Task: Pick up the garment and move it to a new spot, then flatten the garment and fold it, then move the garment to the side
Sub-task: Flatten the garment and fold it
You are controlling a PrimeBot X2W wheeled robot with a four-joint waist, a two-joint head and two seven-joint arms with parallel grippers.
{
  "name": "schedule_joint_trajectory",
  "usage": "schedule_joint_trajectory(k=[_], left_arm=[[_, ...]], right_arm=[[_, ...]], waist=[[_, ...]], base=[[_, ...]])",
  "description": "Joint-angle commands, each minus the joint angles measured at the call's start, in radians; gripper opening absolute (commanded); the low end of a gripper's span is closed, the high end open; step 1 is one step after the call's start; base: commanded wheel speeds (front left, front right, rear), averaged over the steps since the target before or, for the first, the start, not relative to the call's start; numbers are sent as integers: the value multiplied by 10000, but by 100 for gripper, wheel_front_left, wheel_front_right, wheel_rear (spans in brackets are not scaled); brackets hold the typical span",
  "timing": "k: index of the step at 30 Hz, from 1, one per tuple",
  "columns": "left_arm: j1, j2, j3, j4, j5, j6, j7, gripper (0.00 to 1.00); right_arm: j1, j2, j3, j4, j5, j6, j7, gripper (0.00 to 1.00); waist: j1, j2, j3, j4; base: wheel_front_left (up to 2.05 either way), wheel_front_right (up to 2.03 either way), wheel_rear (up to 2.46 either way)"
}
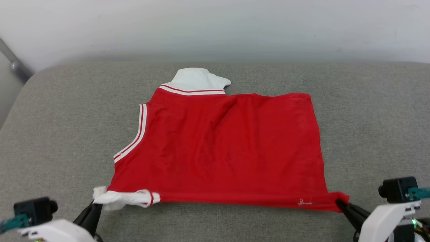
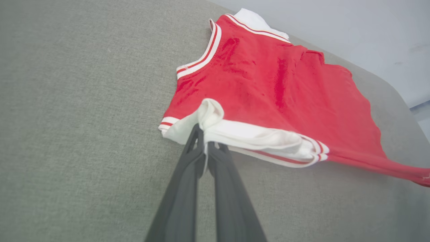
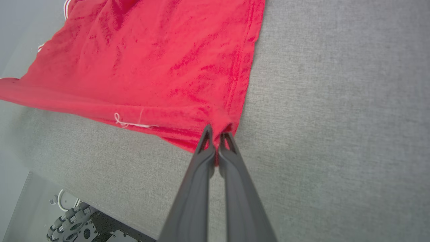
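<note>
Holding the garment (image 1: pixel 218 144) by its two near corners, you have it spread over the middle of the pad (image 1: pixel 60 134), no print showing. Its shoulder-to-hem axis runs across the pad from left to right. Your left gripper (image 1: pixel 95 205) sits near the pad's near-left edge, fingers pressed together on the bunched white sleeve (image 1: pixel 124 197). Your right gripper (image 1: pixel 340 203) sits near the pad's near-right edge, pinching the red hem corner. Both arms rise from the pad's near edge, fingers low and angled toward its far side, so the whole garment lies beyond the fingertips. The side between the two grips looks drawn fairly straight.

Each arm is nearest its own corner, so I judge the coming move a paired one: carry both corners toward the pad's far side together, keeping that edge taut. The other sleeve (image 1: pixel 198 79) pokes out toward the pad's far edge.
</note>
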State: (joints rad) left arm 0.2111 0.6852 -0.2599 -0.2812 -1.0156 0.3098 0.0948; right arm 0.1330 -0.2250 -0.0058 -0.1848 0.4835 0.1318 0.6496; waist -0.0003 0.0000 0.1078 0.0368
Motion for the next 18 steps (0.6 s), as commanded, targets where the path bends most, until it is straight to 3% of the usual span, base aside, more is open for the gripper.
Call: schedule_joint_trajectory(k=[1, 9, 18], left_arm=[[-425, 13, -42, 86, 12, -67, 102, 0], [-2748, 80, -707, 1185, 245, -724, 1131, 0], [-4970, -260, -1209, 2617, 479, -1414, 1696, 0]], right_arm=[[-296, 38, -27, 42, -90, -22, 57, 0], [-2282, -182, 735, 957, -291, -19, 73, 0], [-4493, -464, 1690, 2541, -259, -17, -313, 0]], waist=[[3, 0, 40, -8], [3, 0, 952, -190], [3, 0, 2196, -366]], base=[[0, 0, 0], [0, 0, 0], [0, 0, 0]])
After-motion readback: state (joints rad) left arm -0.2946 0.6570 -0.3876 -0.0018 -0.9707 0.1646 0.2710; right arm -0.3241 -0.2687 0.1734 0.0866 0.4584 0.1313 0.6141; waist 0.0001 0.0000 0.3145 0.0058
